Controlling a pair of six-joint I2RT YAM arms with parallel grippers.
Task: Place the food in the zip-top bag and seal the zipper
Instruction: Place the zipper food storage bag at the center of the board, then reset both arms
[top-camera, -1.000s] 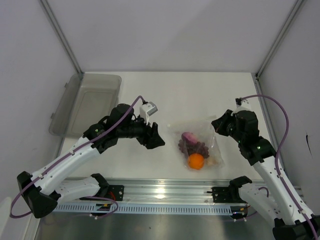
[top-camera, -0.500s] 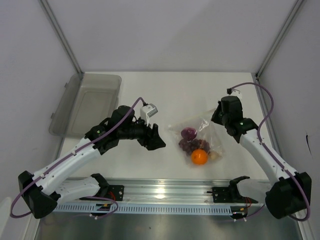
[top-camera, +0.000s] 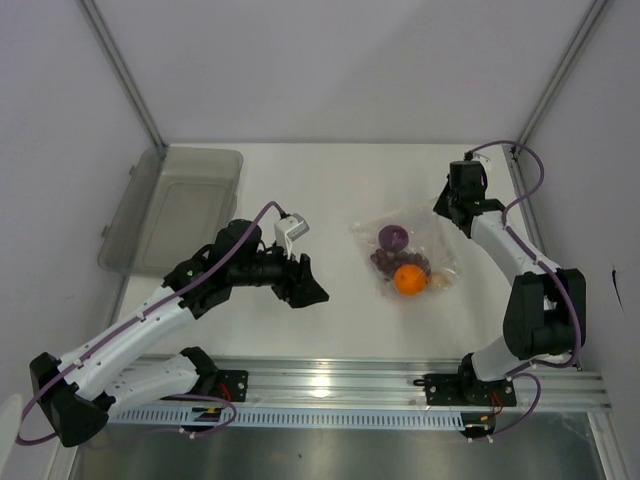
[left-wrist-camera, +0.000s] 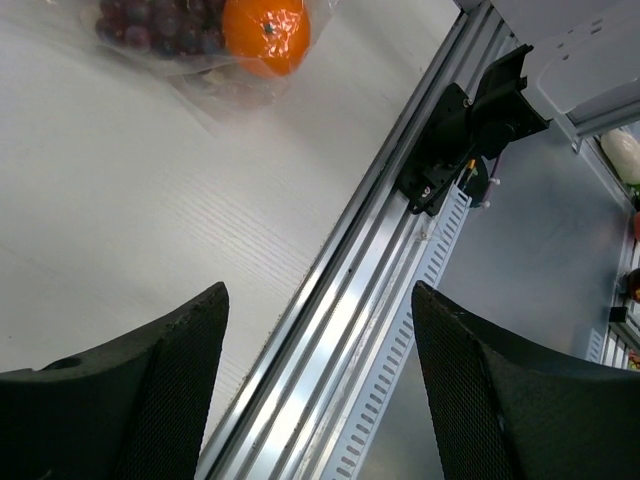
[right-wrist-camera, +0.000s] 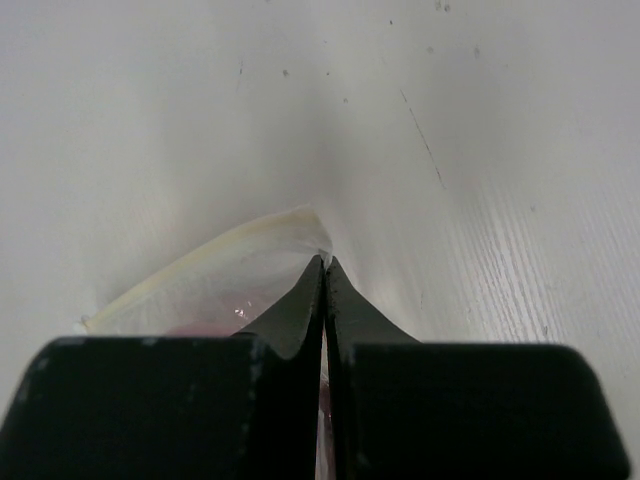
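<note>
A: From above, the zip-top bag (top-camera: 425, 240) lies right of centre, orange (top-camera: 408, 280), onion (top-camera: 392, 237) and berries (top-camera: 385, 262) inside; the right gripper (top-camera: 450, 212) meets its far corner.
B: Left wrist: left gripper (left-wrist-camera: 320, 390), jaws apart, empty, the bag well ahead.
A: Right wrist: jaws pinched together on the zipper (right-wrist-camera: 200, 263) edge.
B: Thin pinch could slip; an unsealed mouth might spill the orange.

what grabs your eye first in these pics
The bright orange stands out, lying with a purple onion and dark berries inside a clear bag right of centre on the white table. The right gripper is pinched shut on the bag's far right corner. The left gripper hangs open and empty to the bag's left.
</note>
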